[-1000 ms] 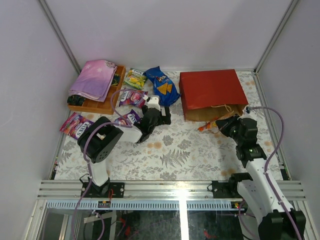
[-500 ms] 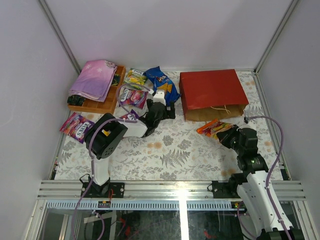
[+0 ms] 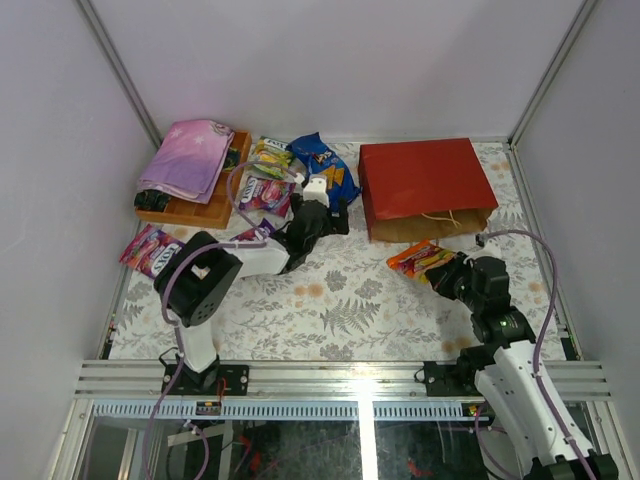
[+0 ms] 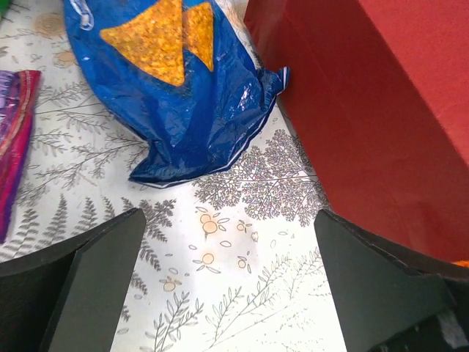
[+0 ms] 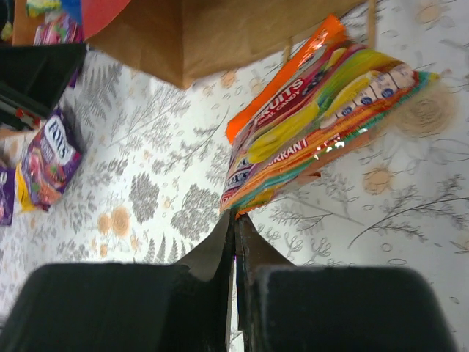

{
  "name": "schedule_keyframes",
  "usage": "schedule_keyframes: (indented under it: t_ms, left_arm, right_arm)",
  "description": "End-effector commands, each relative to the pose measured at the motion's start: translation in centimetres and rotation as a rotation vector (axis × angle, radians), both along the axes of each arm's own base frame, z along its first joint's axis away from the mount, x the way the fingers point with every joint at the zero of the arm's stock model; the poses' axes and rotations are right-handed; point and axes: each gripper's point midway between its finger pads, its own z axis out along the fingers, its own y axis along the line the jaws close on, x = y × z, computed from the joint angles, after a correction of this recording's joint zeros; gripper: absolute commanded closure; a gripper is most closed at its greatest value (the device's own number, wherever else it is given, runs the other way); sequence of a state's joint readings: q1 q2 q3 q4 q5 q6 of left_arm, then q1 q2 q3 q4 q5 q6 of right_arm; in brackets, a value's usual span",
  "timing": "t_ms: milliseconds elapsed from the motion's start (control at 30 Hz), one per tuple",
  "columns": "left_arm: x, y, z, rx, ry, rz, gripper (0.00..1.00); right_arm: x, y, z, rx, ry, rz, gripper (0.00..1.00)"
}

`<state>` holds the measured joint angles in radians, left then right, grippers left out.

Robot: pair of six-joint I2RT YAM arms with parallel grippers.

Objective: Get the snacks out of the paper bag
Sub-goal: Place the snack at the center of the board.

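The red paper bag (image 3: 422, 186) lies on its side at the back right, its brown mouth (image 5: 220, 33) facing the arms. My right gripper (image 3: 447, 270) is shut on the edge of an orange candy packet (image 3: 419, 258), held just in front of the bag's mouth; it also shows in the right wrist view (image 5: 315, 117). My left gripper (image 3: 326, 222) is open and empty over the floral cloth (image 4: 242, 249), between the dark-blue chip bag (image 4: 176, 81) and the red bag's side (image 4: 366, 110). Other packets (image 3: 268, 178) lie at the back left.
A wooden tray (image 3: 205, 210) with a folded pink-purple cloth (image 3: 186, 157) stands at the back left. A purple packet (image 3: 152, 250) lies at the left edge and another (image 5: 47, 158) shows in the right wrist view. White walls close in the table.
My right gripper has pulled the orange packet out of the bag's mouth and drawn it toward the near side. My left gripper has moved a little toward the chip bag.
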<state>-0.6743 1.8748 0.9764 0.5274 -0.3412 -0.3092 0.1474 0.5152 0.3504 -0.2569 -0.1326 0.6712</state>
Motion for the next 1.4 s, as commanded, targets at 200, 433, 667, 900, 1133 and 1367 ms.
schedule_keyframes:
  t_ms: [200,433,667,900,1133,1367]
  left_arm:
    - [-1.2,6.6,5.9,-0.24,0.0,0.14,0.0]
    - [-2.6,10.4,6.8,-0.299,0.02,0.129,0.0]
    - [-3.5,6.7,3.3,-0.248,0.048,-0.027,0.0]
    - [-2.5,1.3,0.3,-0.192,0.061,-0.127,0.0]
    - [-1.3,-0.8,-1.3,-0.124,0.062,-0.132,0.0]
    - [-1.3,-0.9,-3.0,-0.108,0.093,-0.131,0.0]
  right_arm:
    - [-0.4,8.0,5.6,-0.002,-0.204,0.272,1.0]
    - [-1.2,20.4,10.5,-0.105,-0.379,0.53,1.0]
    - [0.0,26.3,10.9,-0.103,-0.444,0.642,0.61]
    - [2.5,17.1,7.1,-0.254,-0.31,0.42,0.07]
    - [2.0,6.7,3.8,-0.306,-0.218,0.163,0.01]
    - [2.9,6.4,1.2,-0.229,-0.148,0.12,0.01]
